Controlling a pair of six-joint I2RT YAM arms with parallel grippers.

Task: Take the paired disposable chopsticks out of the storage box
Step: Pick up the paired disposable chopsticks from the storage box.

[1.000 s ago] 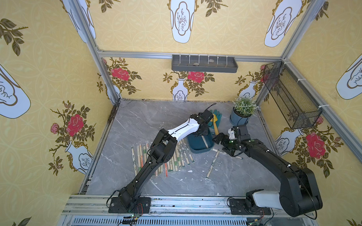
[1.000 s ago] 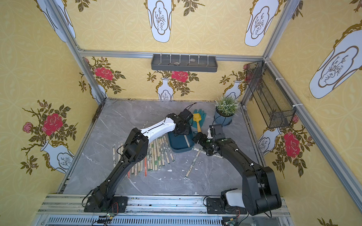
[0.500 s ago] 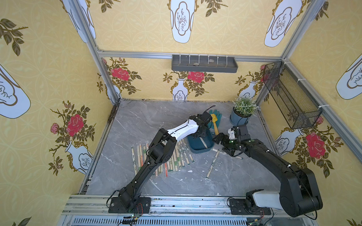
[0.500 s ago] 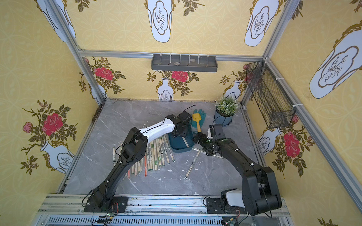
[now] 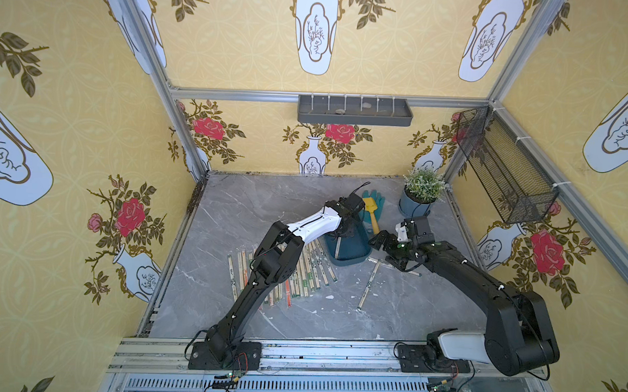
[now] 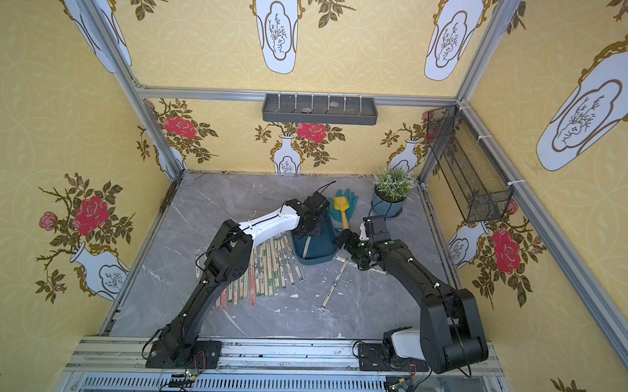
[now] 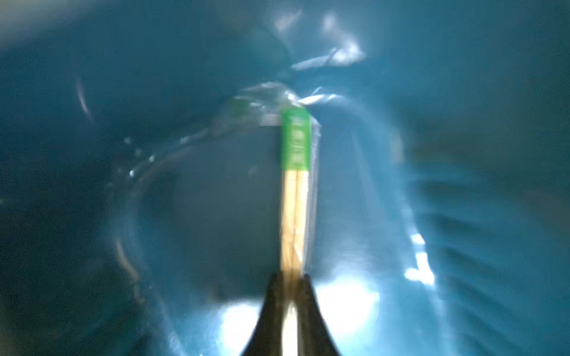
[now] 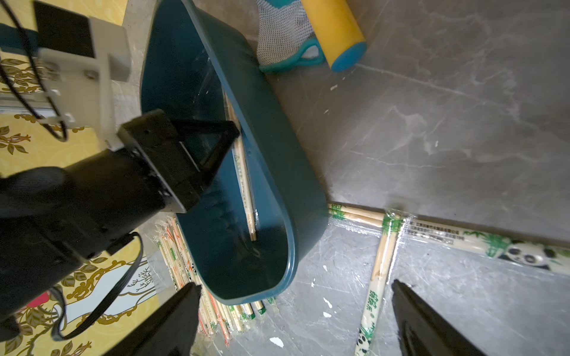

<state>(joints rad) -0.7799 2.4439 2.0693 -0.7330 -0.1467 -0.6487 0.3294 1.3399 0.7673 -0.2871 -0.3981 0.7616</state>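
The storage box (image 8: 271,172) holds one wrapped chopstick pair (image 8: 247,191).

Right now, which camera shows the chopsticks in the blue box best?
The left wrist view: the chopstick pair is close up, green label showing, pinched by the left hand, though blurred. The right wrist view shows it smaller inside the storage box, partly behind that hand. Both top views show only a pale sliver.

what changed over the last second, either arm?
The left gripper, part open before, has closed on the green-marked chopstick pair lying inside the storage box. Unchanged: the right gripper open beside the box, and the chopsticks on the table.
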